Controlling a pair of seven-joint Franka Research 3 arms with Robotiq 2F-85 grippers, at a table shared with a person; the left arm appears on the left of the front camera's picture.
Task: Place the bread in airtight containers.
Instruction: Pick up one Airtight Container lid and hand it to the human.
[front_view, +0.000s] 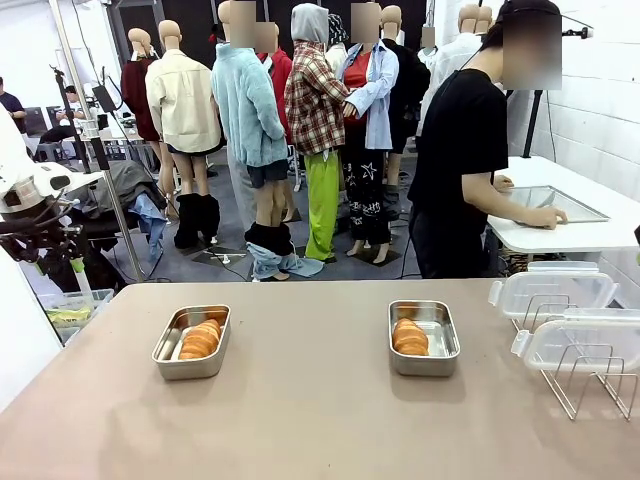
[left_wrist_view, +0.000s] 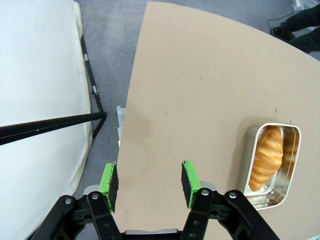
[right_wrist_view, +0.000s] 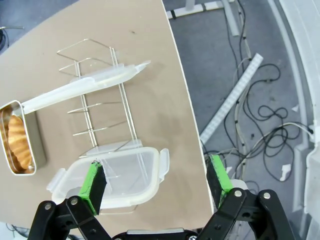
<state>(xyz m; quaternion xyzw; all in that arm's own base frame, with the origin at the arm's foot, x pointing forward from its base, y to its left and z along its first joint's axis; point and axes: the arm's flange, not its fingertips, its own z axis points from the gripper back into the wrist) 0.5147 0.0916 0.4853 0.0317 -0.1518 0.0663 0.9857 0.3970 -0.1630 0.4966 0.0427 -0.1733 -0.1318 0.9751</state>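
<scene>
Golden ridged bread rolls (front_view: 200, 340) sat in 2 lidless rectangular steel tins (front_view: 165, 352); clear plastic lids (front_view: 555, 292) propped nearby, likely for grasping; left hand (left_wrist_view: 149, 172), right hand (right_wrist_view: 155, 170) released.

We see a tan tabletop (front_view: 300, 420) carrying the left tin (front_view: 192, 342) near its left edge, the right tin (front_view: 423, 338) right of its middle, and a wire rack (front_view: 590, 385) at its right edge.

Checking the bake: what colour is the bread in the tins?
Golden-orange bread, best seen in the left wrist view.
</scene>
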